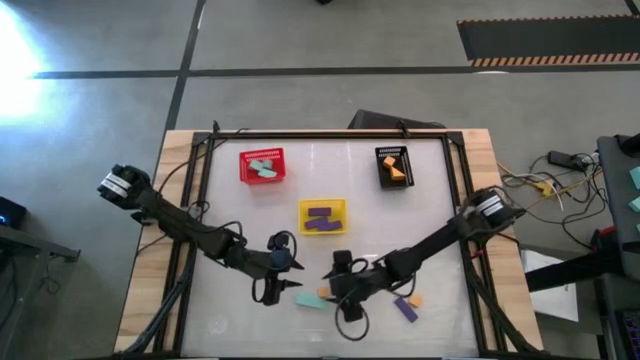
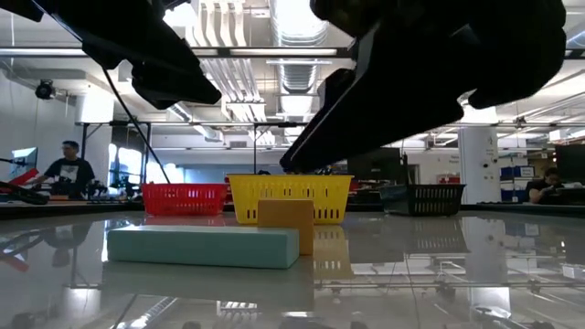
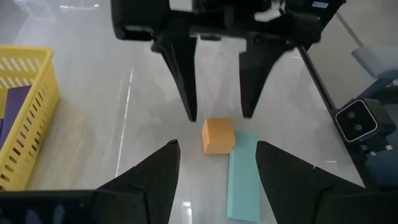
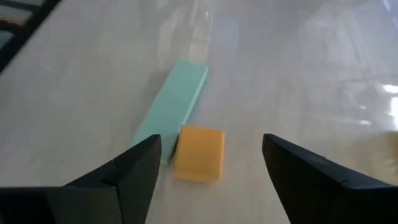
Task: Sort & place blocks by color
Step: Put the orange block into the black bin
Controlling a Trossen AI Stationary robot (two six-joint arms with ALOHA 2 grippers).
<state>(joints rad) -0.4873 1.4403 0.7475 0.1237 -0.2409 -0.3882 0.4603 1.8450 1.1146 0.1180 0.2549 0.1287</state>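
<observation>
**A:** Where do the fingers stand?

**B:** The right gripper [image 4: 211, 180] is spread wide and grasps nothing. It hovers over the orange cube [image 4: 199, 153], which lies between its two fingers. The left gripper [image 3: 217, 171] faces it from the other side, also released and empty, with the same cube just ahead of its tips.

**A:** And the blocks themselves?

**B:** The cube touches one side of the teal-green bar [image 4: 172, 107], near its end. A purple block [image 1: 404, 308] and a small orange piece [image 1: 415, 299] lie close by on the bench [image 1: 240, 325]. Others already sit sorted: teal in the red basket [image 1: 244, 172], purple in the yellow basket [image 1: 304, 209], orange in the black basket [image 1: 380, 168].

**A:** How would the cube handle?

**B:** It looks rigid and light, with flat, smooth faces. I would pinch it across two opposite faces, keeping clear of the side that touches the bar, or the bar may get nudged.

**A:** The surface?

**B:** Glossy and reflective, so a block could well slide if pushed. Beyond it is an open workshop with ceiling lights, and a person [image 2: 69, 169] is seated far off.
</observation>
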